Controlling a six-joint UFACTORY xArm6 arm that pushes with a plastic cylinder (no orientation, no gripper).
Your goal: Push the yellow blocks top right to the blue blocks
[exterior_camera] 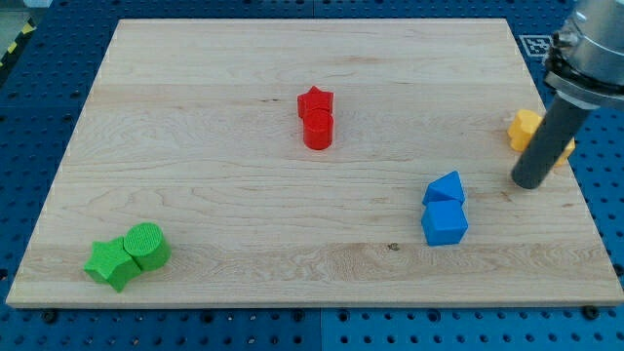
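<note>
right now my tip [532, 182] is just in front of the yellow blocks [526, 129] near the board's [195, 146] right edge.

One camera looks down at the board [292, 195] from above and from the side of its near long edge, tilted so the far edge looks shorter. It sits close enough that the board nearly fills the view, with a strip of blue base [39, 117] around it. The rod [546, 146] enters over the board's right edge, its top cut off.
</note>
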